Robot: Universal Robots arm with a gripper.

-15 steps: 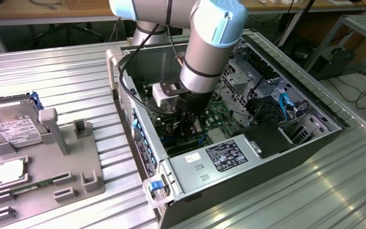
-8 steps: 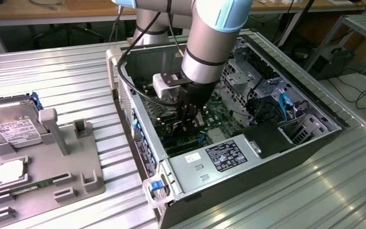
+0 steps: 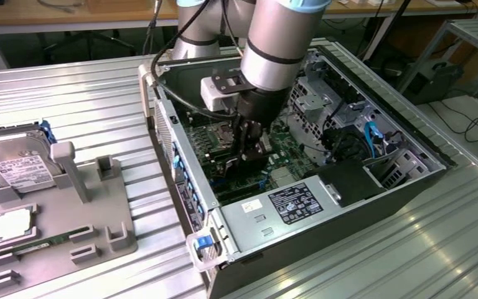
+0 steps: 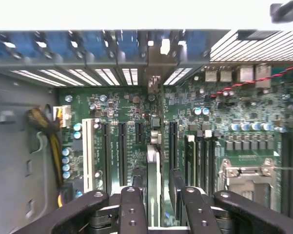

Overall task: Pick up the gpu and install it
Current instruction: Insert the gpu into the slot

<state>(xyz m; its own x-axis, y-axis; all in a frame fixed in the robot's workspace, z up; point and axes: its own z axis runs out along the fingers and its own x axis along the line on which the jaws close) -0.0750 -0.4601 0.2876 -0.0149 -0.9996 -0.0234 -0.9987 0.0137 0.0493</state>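
Gpu (image 3: 251, 151), at the exterior view's centre, stands on edge inside the open computer case (image 3: 405, 134) between the end effector (image 3: 251, 148) fingers; mid-frame in the wrist view it sits edge-on, fingers (image 4: 131, 209) part open around it, above the motherboard (image 4: 136, 122) slots.

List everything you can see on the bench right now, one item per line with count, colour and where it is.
computer case: one, black and silver, side open, lying on the ribbed metal table
motherboard: one, green, inside the case, with black expansion slots
gpu: one, thin card seen edge-on, standing between the gripper's fingers over the slots
power supply: one, silver with a white and black label, at the case's near end
parts holder: one, grey, at the exterior view's left
hard drive: one, silver with white label, on the holder
memory stick: one, green, slim, in the holder's front slot
robot arm: one, silver with blue caps, reaching down into the case
gripper: one, black, part open around the gpu
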